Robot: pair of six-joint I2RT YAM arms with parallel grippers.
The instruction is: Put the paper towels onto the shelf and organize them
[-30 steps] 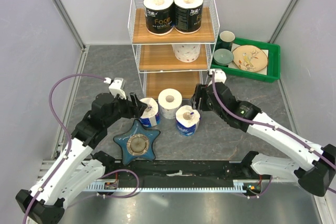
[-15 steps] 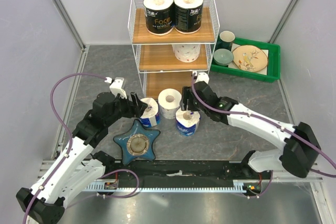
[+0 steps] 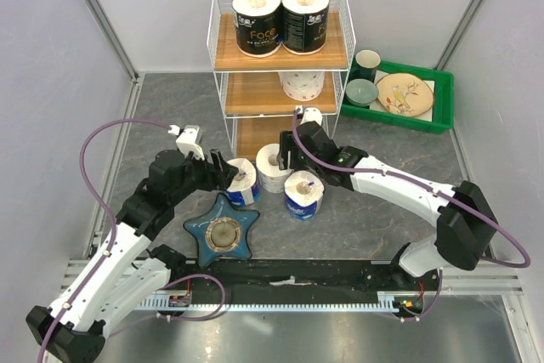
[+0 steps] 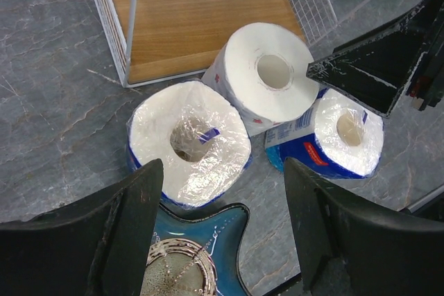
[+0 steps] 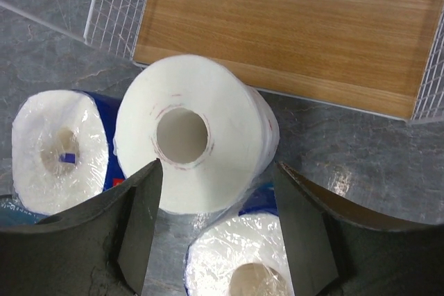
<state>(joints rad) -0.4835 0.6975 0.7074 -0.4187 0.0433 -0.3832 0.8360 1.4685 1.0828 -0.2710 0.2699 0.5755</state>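
The shelf point(image 3: 223, 47) stands at the back; two black-wrapped paper towels point(image 3: 257, 21) point(image 3: 305, 19) stand on its top tier and one white roll point(image 3: 302, 84) on the middle tier. On the floor in front stand a white roll point(image 3: 274, 167) and two blue-white rolls point(image 3: 242, 181) point(image 3: 303, 195). My right gripper point(image 3: 285, 155) is open above the floor white roll point(image 5: 191, 133), its fingers either side of the roll's near half. My left gripper point(image 3: 223, 172) is open and empty, just short of the left blue-white roll point(image 4: 189, 143).
A blue star-shaped dish point(image 3: 223, 231) lies just in front of the left blue-white roll. A green tray point(image 3: 438, 99) with cups and a plate stands right of the shelf. The shelf's bottom tier point(image 5: 291, 32) lies just behind the floor rolls.
My right arm has swung left from beside the shelf's right post to over the white roll on the floor. The left arm and the rolls have not moved.
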